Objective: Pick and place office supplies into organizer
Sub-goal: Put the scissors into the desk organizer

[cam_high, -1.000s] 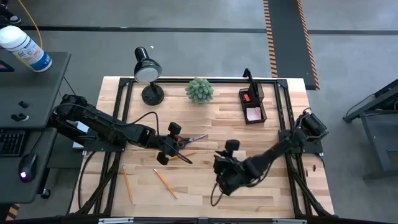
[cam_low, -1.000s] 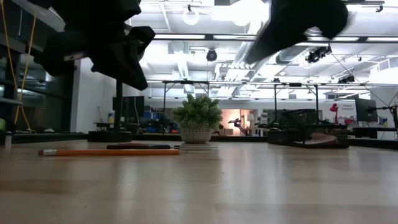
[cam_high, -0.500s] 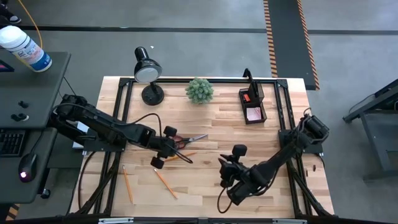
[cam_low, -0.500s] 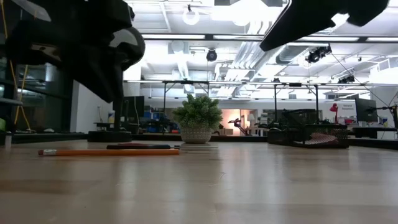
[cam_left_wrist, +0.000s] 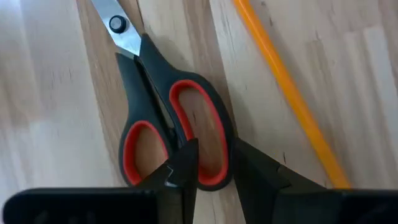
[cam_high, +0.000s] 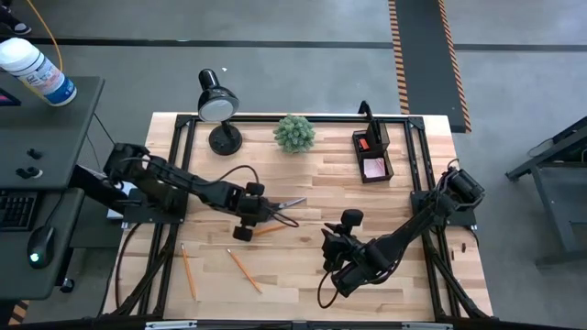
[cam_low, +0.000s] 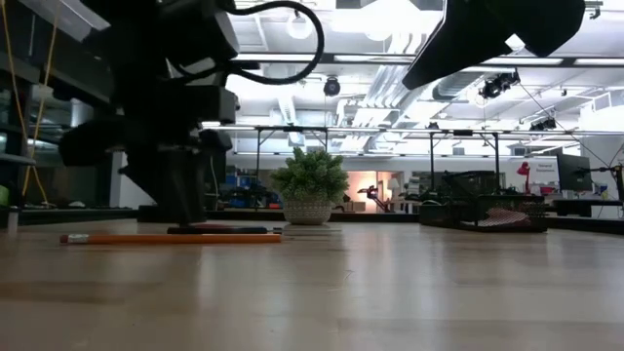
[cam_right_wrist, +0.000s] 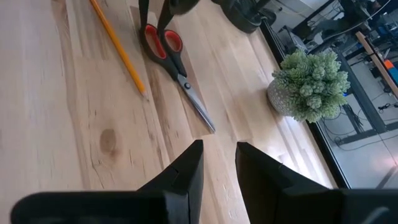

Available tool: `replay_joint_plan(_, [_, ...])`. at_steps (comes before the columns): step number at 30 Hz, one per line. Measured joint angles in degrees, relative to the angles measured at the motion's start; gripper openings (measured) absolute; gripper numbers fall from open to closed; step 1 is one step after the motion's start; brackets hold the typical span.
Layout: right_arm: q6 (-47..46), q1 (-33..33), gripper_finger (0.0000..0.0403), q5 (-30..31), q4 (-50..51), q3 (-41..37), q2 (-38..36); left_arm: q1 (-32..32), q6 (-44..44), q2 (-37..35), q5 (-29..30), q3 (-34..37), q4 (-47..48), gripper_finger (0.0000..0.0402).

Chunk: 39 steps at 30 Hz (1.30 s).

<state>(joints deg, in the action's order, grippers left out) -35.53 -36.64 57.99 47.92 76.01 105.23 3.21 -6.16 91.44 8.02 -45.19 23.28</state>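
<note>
The scissors (cam_left_wrist: 168, 112), black with red-lined handle loops, lie flat on the wooden table, blades pointing mostly to the right. My left gripper (cam_left_wrist: 214, 158) is open and low over their handles. One finger (cam_left_wrist: 186, 163) stands over one loop's hole and the other (cam_left_wrist: 255, 171) outside that loop's rim. An orange pencil (cam_left_wrist: 286, 93) lies beside them. My right gripper (cam_right_wrist: 217, 162) hangs open above the table's middle (cam_high: 330, 246), holding nothing. The black mesh organizer (cam_high: 371, 151) stands at the far right with a pink pad (cam_high: 374, 168) in its tray. My left gripper comes steeply from above at the scissors' handle end (cam_left_wrist: 221, 143), its fingers on either side of one loop's outer rim. I cannot tell whether they touch it. The scissors lie flat on the table.
A black desk lamp (cam_high: 218, 105) and a small green plant (cam_high: 294, 133) stand along the far edge. Two more orange pencils (cam_high: 188, 272) (cam_high: 244, 270) lie near the front left. Black frame rails run along the table's sides.
My left gripper has come down from well above the table to just over the scissors' handles, tipping steeper and rolling as it sank. The scissors and the pencil have stayed where they were.
</note>
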Motion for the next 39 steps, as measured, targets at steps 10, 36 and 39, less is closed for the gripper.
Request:
replay_joint_plan(10, [0.0,0.0,0.0084,0.1,-0.4,0.0,0.0,0.1,1.7,3.3,-0.1,-0.1,-2.8,0.0074])
replay_joint_plan(36, [0.0,-0.7,0.0084,2.1,0.0,0.0,0.0,0.5,-9.0,4.7,0.7,-5.1,-1.2,0.0003])
replay_joint_plan(39, [-0.2,-1.0,0.0084,2.0,0.5,0.0,0.0,0.8,-11.7,4.7,2.1,-9.3,2.9,0.0002])
